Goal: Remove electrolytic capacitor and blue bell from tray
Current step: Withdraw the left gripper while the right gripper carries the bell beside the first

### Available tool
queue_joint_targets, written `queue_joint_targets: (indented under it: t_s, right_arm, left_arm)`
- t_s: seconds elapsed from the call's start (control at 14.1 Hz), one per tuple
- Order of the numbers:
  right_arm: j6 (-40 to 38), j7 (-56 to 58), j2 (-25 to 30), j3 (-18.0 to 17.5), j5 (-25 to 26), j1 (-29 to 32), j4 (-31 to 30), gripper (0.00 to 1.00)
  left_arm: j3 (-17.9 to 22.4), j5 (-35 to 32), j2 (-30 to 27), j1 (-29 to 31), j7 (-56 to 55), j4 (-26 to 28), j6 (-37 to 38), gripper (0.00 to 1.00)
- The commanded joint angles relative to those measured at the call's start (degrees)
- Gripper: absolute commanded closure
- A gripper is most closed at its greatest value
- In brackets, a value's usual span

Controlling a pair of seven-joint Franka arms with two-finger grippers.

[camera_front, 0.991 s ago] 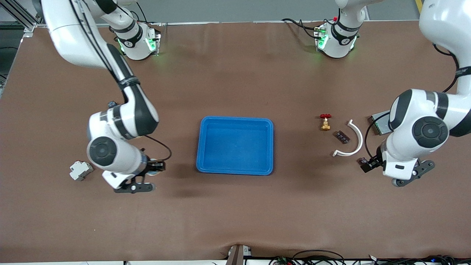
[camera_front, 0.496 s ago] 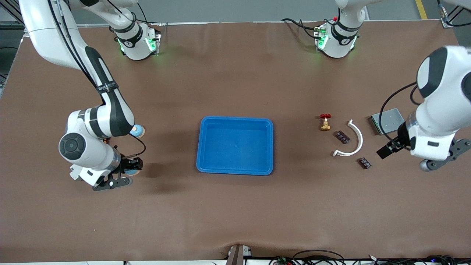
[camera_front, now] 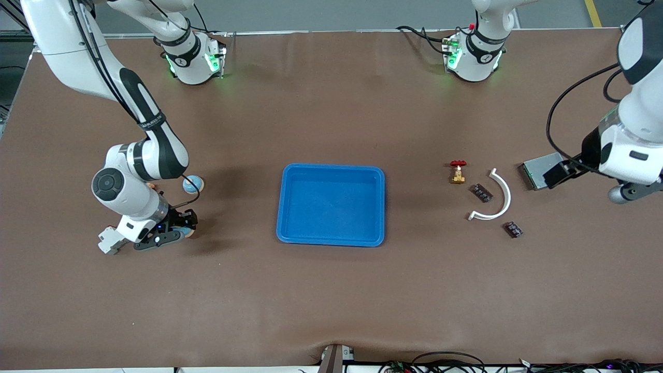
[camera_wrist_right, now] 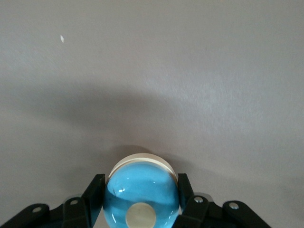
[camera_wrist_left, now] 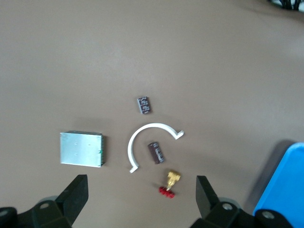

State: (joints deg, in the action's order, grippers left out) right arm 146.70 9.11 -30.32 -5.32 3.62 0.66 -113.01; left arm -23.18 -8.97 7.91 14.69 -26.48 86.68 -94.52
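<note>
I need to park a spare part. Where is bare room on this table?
The blue tray is empty, and the table strip nearer the front camera than it is bare. It is crowded around the white curved piece, between the red-handled valve and metal box.

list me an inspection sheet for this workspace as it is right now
surface: brown mat, lightly creased
job's things: held bell in the right hand; second bell on the mat beside that arm; inner capacitor within the white arc's curve, outer capacitor nearer the camera; blue tray mid-table, nothing seen in it
clutter: valve, white arc, metal box, white block
grippers: right hand shut on held bell; left hand open, over the metal box
cables: black loop at the left arm's wrist
surroundings: arm bases lit green
</note>
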Motion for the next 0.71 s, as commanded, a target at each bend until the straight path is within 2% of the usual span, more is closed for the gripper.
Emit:
queue_joint_targets:
  t_s: [0.0, 0.14, 0.64]
  right_arm:
    - [1.04, 1.09, 2.72, -0.75, -0.28, 0.92, -3.79, 1.00]
    - [3.57, 1.09, 3.07, -0.75, -0.28, 0.92, -6.16, 1.00]
    - [4.38, 1.09, 5.53, -0.57, -0.20, 1.01, -9.86, 1.00]
  left_arm:
    - [12.76, 4.74, -4.03, -8.32, 8.70, 1.38, 1.97, 0.00]
    - [18.76, 6.42, -5.44, -12.65, 10.92, 1.21, 4.43, 0.00]
    - [26.78, 8.71, -9.84, -16.62, 20.24, 2.09, 9.97, 0.00]
